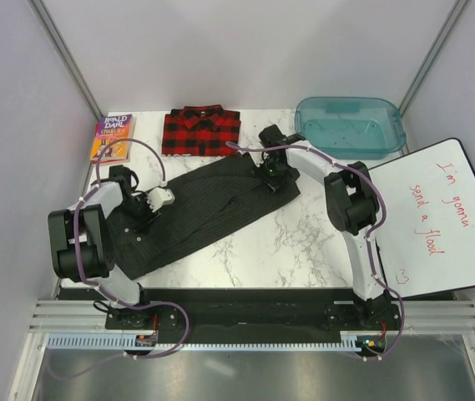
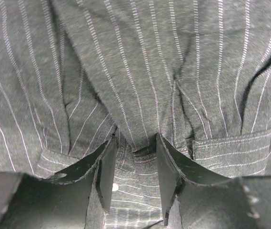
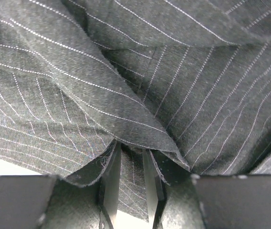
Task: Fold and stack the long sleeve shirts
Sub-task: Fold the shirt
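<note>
The dark charcoal pinstriped shirt [image 1: 212, 209] lies spread diagonally across the marble table, cuff end at the near left. My left gripper [image 1: 155, 200] is pressed into its left end. In the left wrist view the jaws [image 2: 135, 143] stand a little apart with a bunched fold of the pinstriped cloth [image 2: 140, 71] between the tips. My right gripper [image 1: 269, 180] is at the shirt's far right corner; its narrow jaws [image 3: 131, 151] stand a little apart at a folded edge of the cloth [image 3: 211, 105]. The red-and-black plaid shirt [image 1: 201, 131] lies folded at the back.
A colourful paperback book [image 1: 113, 136] lies at the back left beside the plaid shirt. A teal plastic bin [image 1: 350, 125] stands at the back right. A whiteboard [image 1: 437, 221] with red writing leans along the right side. White walls enclose the table.
</note>
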You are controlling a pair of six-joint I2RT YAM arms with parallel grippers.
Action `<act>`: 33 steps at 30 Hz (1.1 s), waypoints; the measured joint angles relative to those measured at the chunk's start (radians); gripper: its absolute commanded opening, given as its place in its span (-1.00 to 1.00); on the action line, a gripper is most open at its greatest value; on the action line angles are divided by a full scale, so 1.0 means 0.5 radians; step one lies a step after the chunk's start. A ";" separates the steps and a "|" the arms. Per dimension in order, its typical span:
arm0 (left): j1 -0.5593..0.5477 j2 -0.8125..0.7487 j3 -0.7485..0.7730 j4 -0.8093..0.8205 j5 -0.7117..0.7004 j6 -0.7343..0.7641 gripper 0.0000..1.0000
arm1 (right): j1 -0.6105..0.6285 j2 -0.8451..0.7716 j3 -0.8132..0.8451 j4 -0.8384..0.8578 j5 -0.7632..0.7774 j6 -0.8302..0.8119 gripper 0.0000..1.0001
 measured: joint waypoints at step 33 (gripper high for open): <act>-1.673 0.115 0.130 -0.333 0.376 -0.463 -0.14 | -0.256 0.180 0.245 0.192 0.556 -0.493 -0.33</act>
